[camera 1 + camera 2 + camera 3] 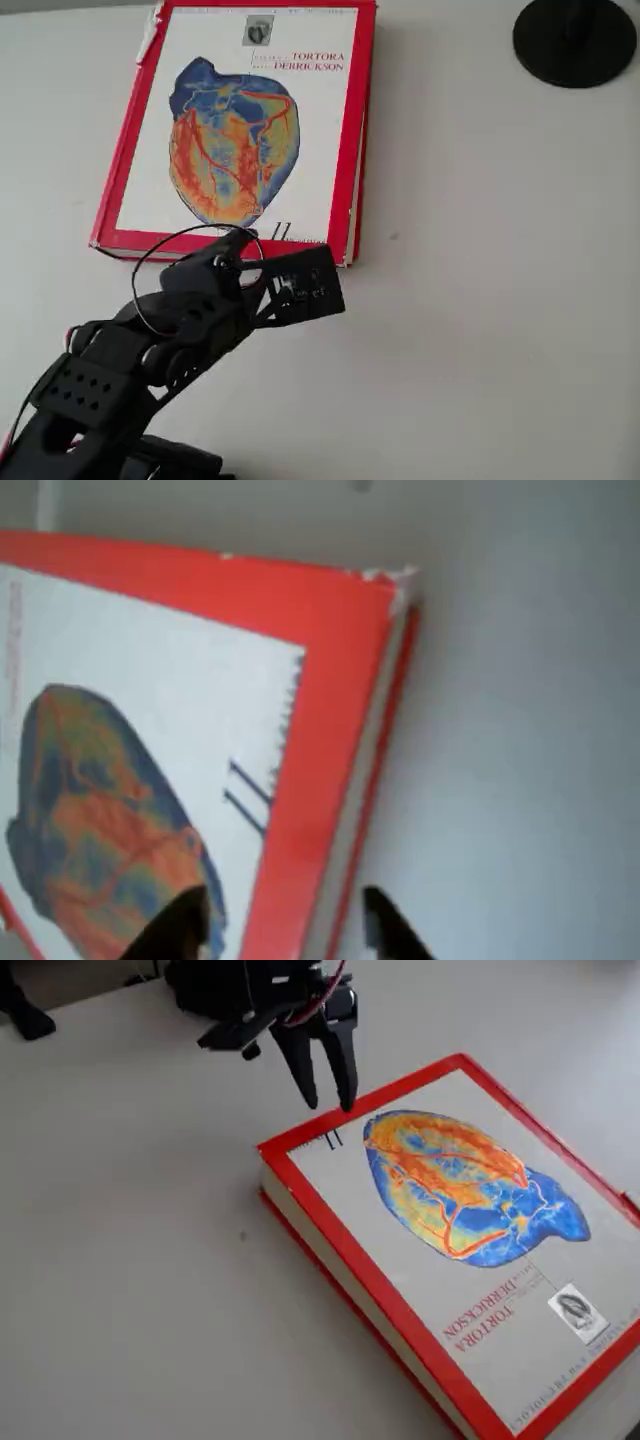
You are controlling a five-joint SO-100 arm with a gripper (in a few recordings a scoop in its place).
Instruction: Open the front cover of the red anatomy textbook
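Tool [328, 1088] released, hovering over the closed book's [235, 130] corner; hook one finger under the cover [450, 1220] edge.

Black arm [110, 360] reaching forward, wrist pitched down; fingers [305, 1070] slightly parted, pointing downward, gripping nothing.

Bare table [480, 300] beside closed textbook [240, 130]

I see a plain white table [500, 300] under everything, and a round black base [575, 40] stands on it at the top right corner of the overhead view, well apart from my work
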